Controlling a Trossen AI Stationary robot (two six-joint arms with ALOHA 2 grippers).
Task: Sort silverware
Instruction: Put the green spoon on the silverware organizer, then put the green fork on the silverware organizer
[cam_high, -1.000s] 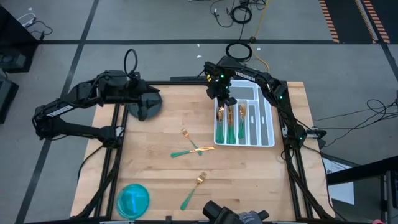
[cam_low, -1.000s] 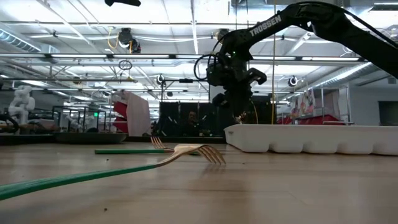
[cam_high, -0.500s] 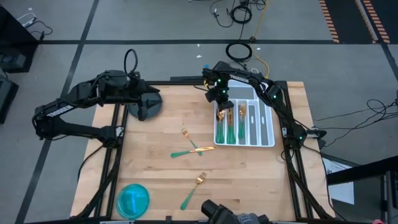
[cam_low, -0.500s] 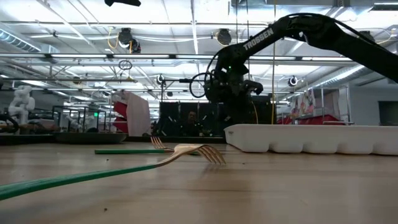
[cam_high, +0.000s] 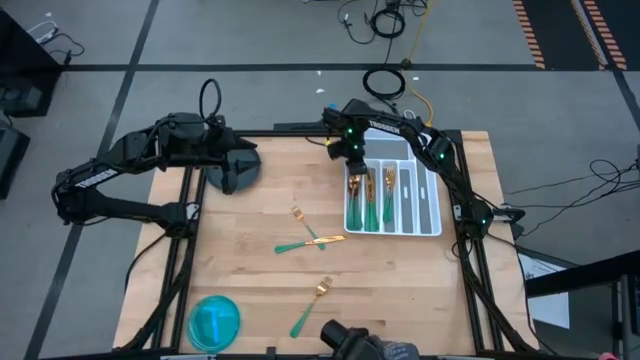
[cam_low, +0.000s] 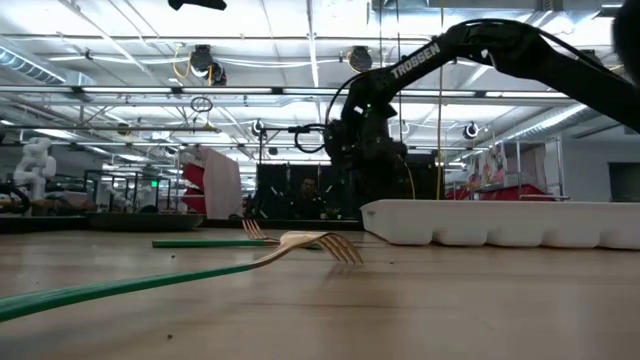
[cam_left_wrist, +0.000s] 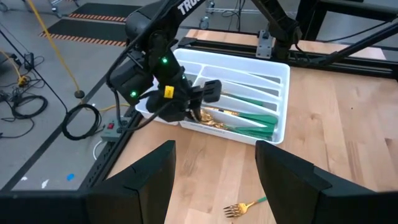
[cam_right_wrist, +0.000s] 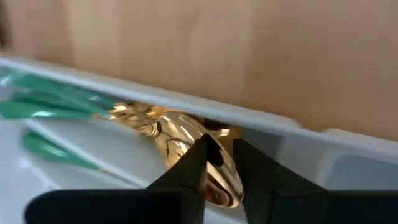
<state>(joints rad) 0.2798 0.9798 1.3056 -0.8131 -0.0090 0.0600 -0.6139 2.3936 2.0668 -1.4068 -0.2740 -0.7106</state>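
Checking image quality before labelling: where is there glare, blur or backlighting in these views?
Right wrist view: gold spoon heads glare, white compartmented tray soft. Low view: near gold fork blurred, right claw silhouetted against bright ceiling lights. High view: evenly lit.

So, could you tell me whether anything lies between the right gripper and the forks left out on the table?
The tray's side wall does. The right gripper is over the white tray's far end, and past that wall only bare wood separates it from the crossed fork and knife and the lone fork nearer the front edge.
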